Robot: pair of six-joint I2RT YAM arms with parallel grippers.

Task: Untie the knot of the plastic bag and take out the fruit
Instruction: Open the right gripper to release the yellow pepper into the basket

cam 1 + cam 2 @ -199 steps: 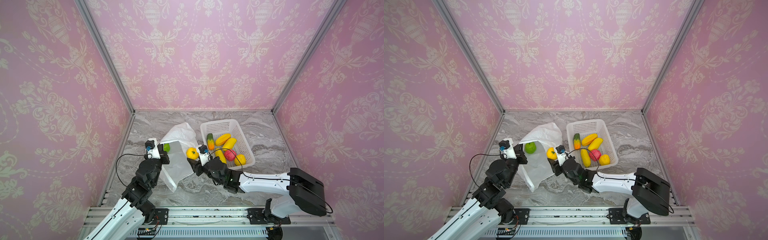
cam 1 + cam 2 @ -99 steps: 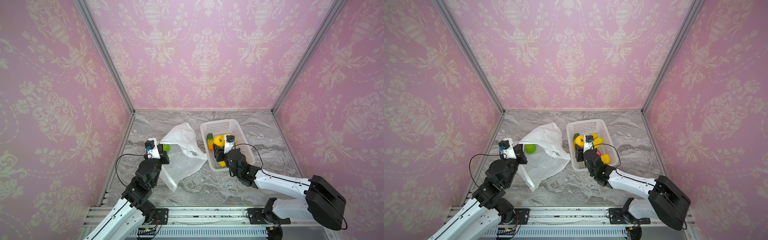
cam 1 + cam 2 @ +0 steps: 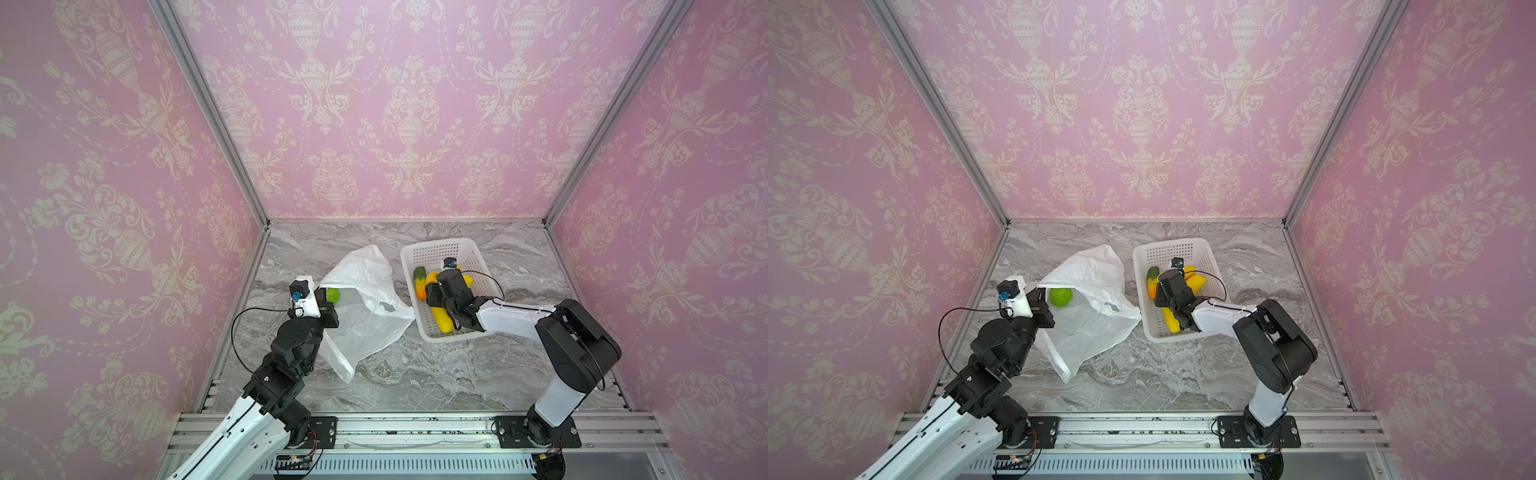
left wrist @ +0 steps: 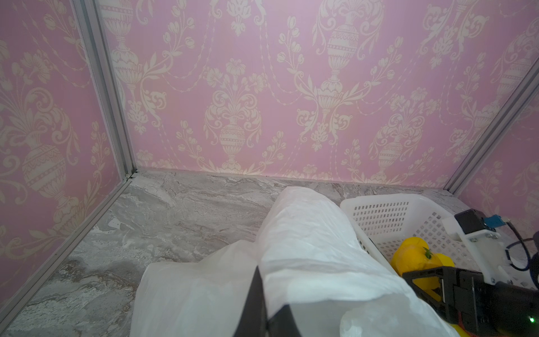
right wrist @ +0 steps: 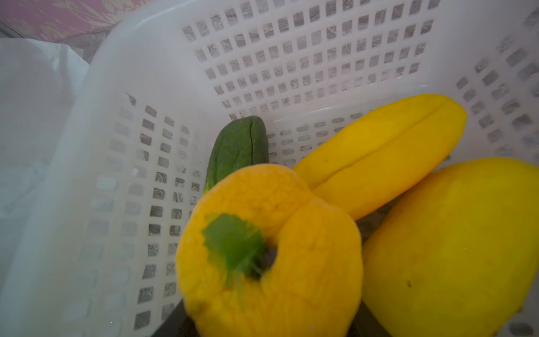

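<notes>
The white plastic bag (image 3: 365, 299) (image 3: 1092, 307) lies left of the basket with its mouth open; no knot shows. My left gripper (image 3: 327, 302) (image 4: 267, 303) is shut on the bag's edge and holds the mouth up. A bumpy green fruit (image 3: 333, 295) (image 3: 1060, 297) sits inside the mouth. My right gripper (image 3: 434, 289) (image 5: 268, 326) hangs inside the basket, opening around a round yellow fruit (image 5: 271, 256) (image 4: 414, 256) with a green stem, blurred in the right wrist view. Under it lie a green-to-orange fruit (image 3: 420, 282) and yellow elongated ones (image 3: 441, 320) (image 5: 379, 151).
The white perforated basket (image 3: 436, 245) (image 3: 1167, 245) stands right of the bag, its near left corner touching the plastic. Pink patterned walls close in the grey marble tabletop (image 3: 436, 374) on three sides. The metal rail (image 3: 415, 428) runs along the front.
My right gripper has carried the yellow fruit from the bag's mouth rightward into the basket. The bag's right flap has sunk flatter. The left gripper has not moved.
</notes>
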